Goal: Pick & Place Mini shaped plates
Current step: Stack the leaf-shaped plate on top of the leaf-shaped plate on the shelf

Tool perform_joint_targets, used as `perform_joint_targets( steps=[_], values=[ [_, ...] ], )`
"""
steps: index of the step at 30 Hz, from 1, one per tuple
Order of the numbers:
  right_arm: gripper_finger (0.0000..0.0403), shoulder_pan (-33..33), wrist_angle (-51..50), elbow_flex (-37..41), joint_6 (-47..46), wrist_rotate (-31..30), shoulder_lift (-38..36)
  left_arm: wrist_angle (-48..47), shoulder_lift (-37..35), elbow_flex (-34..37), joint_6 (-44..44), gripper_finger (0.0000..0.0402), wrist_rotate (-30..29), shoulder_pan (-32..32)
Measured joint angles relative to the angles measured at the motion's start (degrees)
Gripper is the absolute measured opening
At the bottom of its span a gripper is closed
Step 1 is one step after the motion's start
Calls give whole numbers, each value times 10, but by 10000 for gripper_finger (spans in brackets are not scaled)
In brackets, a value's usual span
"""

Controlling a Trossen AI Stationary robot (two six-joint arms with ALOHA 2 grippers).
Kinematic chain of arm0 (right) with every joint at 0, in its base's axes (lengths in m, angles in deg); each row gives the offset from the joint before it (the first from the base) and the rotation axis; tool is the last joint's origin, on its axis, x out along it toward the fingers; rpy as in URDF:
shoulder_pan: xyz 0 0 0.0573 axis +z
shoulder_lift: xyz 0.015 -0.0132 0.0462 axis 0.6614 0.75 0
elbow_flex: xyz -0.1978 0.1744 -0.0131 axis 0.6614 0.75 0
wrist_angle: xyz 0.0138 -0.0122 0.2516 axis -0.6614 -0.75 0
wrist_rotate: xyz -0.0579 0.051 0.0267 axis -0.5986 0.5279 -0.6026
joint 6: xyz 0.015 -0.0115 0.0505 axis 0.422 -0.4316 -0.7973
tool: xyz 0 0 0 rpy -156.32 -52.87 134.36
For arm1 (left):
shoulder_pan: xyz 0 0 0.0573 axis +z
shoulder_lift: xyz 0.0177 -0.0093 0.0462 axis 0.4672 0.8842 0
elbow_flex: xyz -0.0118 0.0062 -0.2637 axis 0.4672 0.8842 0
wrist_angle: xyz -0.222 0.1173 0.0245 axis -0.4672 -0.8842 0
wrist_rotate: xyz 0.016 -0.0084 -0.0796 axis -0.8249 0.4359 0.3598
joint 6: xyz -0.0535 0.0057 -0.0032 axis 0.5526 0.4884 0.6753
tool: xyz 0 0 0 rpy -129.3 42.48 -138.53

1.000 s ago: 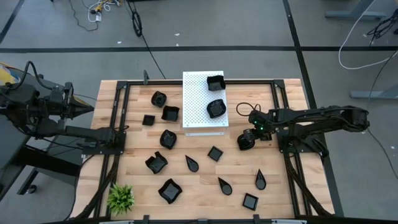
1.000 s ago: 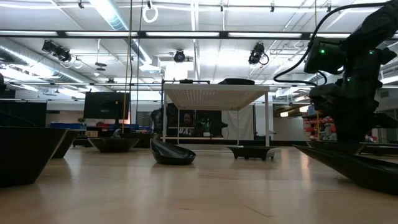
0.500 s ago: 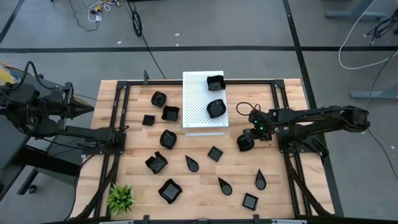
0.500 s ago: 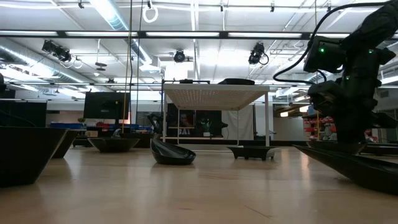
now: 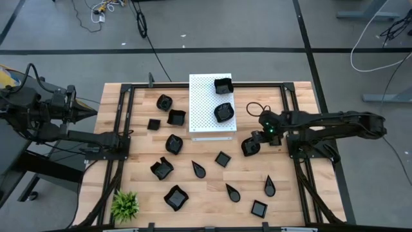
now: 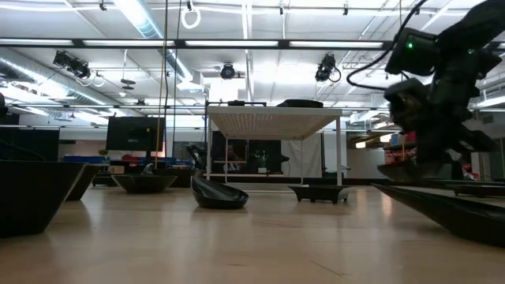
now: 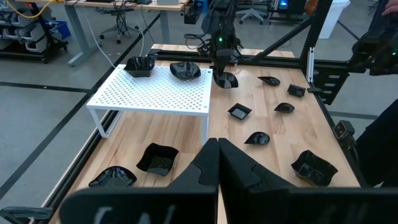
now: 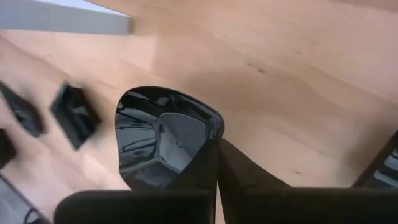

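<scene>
Now the right end effector (image 8: pixel 217 146) pinches one mini plate (image 8: pixel 163 138) by its rim; that thin, glossy edge could slip free.

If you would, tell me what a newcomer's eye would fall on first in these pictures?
The right hand, shut on a glossy black rounded mini plate, holds it just right of the white perforated rectangular board. Two more black plates sit on that board, others dot the wooden table; the left hand waits shut at the table's left.
</scene>
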Motion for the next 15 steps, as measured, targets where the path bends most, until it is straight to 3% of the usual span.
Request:
perform_joint_targets(
  steps=[15],
  values=[
    [4, 0, -63, -63, 3, 9, -50, 0, 0, 0, 0, 3, 0, 0]
  ],
)
